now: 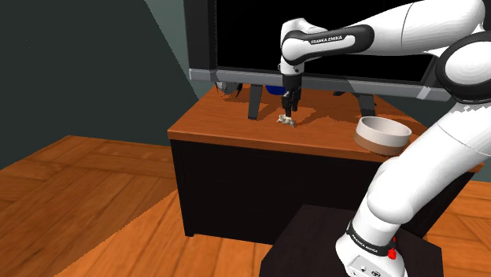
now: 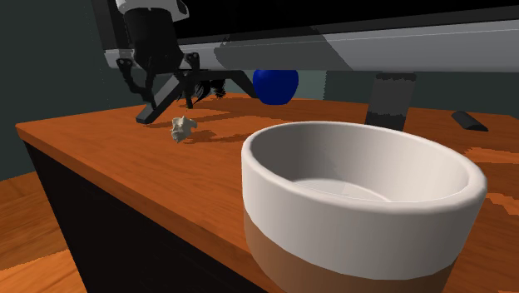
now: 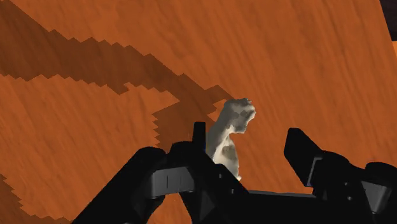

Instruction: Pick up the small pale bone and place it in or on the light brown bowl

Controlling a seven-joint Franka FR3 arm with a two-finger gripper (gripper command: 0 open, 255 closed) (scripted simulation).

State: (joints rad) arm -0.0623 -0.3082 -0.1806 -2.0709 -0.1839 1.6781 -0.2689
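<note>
**Jaws and target.** Jaws released: in the wrist view the two black fingers stand apart with the small pale bone between them. One fingertip is just beside the bone, and contact cannot be told. The other finger is clear of the bone, with bare table showing in the gap. The bone lies ungrasped on the table, its knobbed end away from the hand, and bands of shadow cross the wood beside it.

**Shoulder view.** The jaws point straight down, a little above the middle of the frame, just over the small pale bone. The bone rests on the reddish-brown table, toward its front half. The arm enters from the right edge and spans the upper right of the frame. The bowl stands upright right of centre, near the table's front edge and well apart from the bone. Its upper part is white, and a light brown band runs round its base. A wide black screen in a grey frame fills the upper middle, carried on dark feet. The stand is at the lower right, and the wooden floor at the lower left.

**Second exterior view.** The bowl occupies the lower right foreground. The bone lies left of centre, beyond the bowl. A blue round object sits under the screen, upper centre. A flat black object lies on the table at the right edge.
</note>
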